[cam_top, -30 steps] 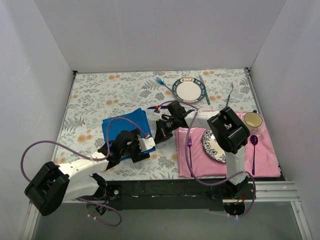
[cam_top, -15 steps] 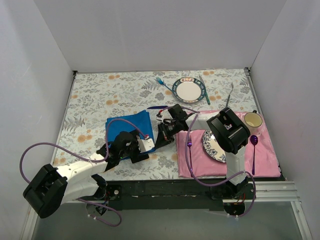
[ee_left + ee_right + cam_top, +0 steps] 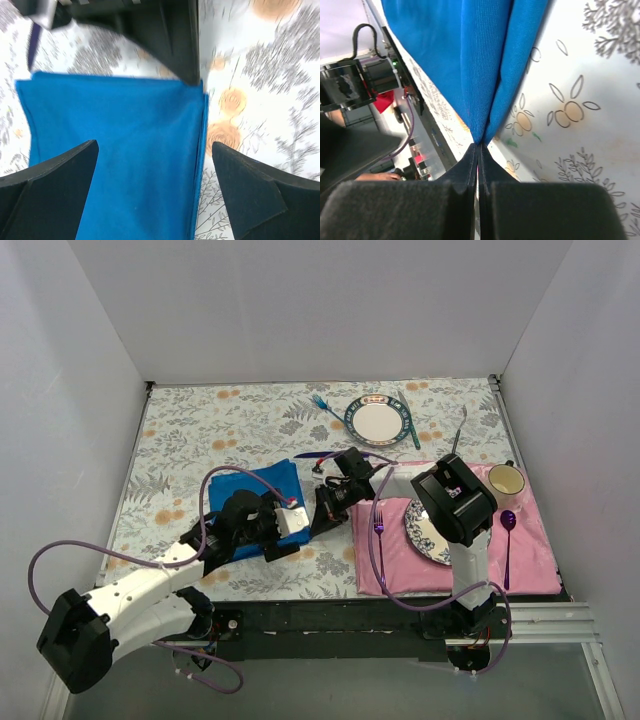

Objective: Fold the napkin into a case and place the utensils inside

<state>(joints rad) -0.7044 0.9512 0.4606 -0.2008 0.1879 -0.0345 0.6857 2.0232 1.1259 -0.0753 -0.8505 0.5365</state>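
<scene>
Lying folded on the floral bench (image 3: pixel 200 430), the blue napkin (image 3: pixel 240 486) is sitting between both arms in the overhead view, a dark purple knife (image 3: pixel 312 454) just beyond it. From the left wrist, the left gripper (image 3: pixel 155 150) is hovering above the cloth, jaws wide apart. From the right wrist, the right gripper (image 3: pixel 478 147) is pinching the napkin's edge, jaws clamped.
</scene>
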